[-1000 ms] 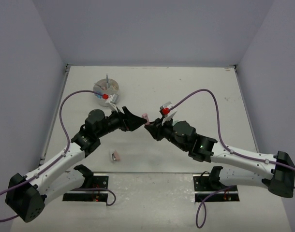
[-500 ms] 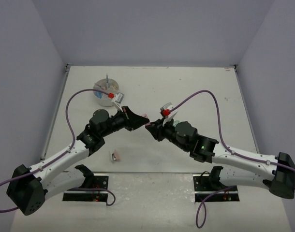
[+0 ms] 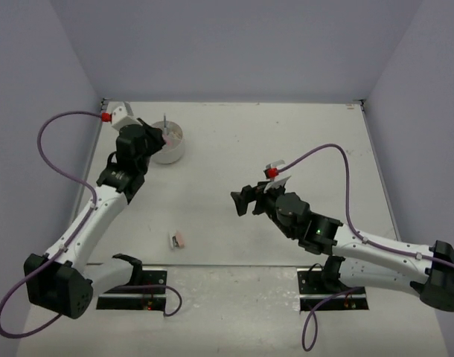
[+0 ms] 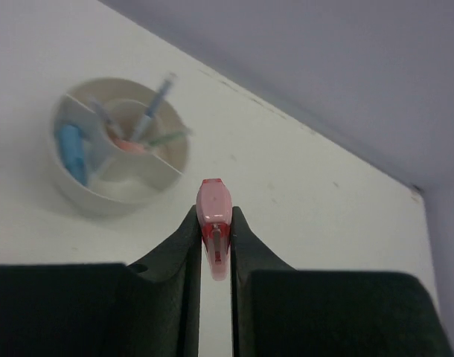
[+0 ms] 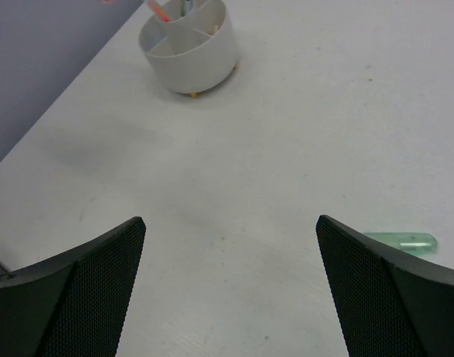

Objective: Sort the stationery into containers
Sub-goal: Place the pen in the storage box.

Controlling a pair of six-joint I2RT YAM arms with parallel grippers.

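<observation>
Our left gripper is clamped on 1 pink capsule, held in the air just short of the dish. We should centre it over the compartment with the blue piece, go low, then let go so nothing bounces out. The right gripper gapes empty near 1 green capsule.

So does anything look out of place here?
Nothing looks spilled or broken. A green capsule and, near the arm bases, two small pieces, pink and grey, lie loose outside the white dish; the left gripper holds a pink capsule.
</observation>
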